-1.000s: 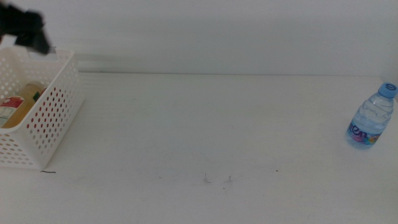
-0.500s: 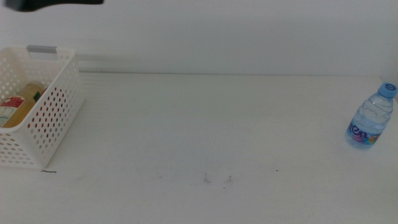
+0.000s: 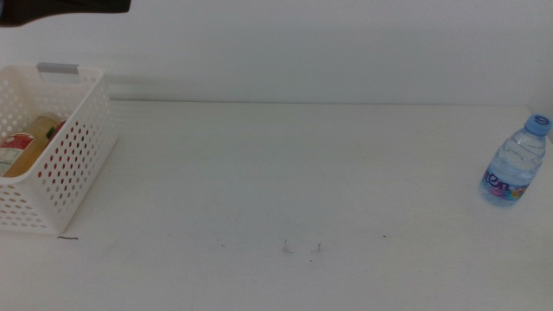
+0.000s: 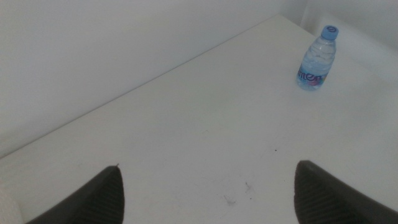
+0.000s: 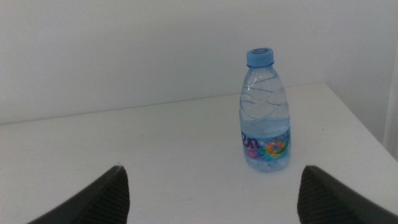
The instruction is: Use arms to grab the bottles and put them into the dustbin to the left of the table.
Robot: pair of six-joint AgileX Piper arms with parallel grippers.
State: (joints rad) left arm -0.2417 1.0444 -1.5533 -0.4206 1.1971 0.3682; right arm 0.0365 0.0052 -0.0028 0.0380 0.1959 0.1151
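A small clear water bottle (image 3: 516,161) with a blue cap stands upright at the table's far right edge. The right wrist view shows this bottle (image 5: 264,112) a short way ahead of my right gripper (image 5: 212,171), whose jaws are wide apart and empty. At the far left stands the white perforated dustbin (image 3: 76,147), and a yellow-liquid bottle (image 3: 30,142) with a red-green label lies inside it. My left gripper (image 4: 208,169) is open and empty, high above the table, with the water bottle (image 4: 317,59) far off. A dark part of the left arm (image 3: 60,7) shows at the middle view's top left edge.
The white table (image 3: 285,173) stretches bare between dustbin and water bottle, with a few tiny dark specks (image 3: 302,249) near the front. Something red shows through the dustbin's side holes (image 3: 54,173). A white wall runs behind the table.
The dark left arm has risen from the dustbin's back rim to the top edge of the middle view. Both bottles and the dustbin have not moved.
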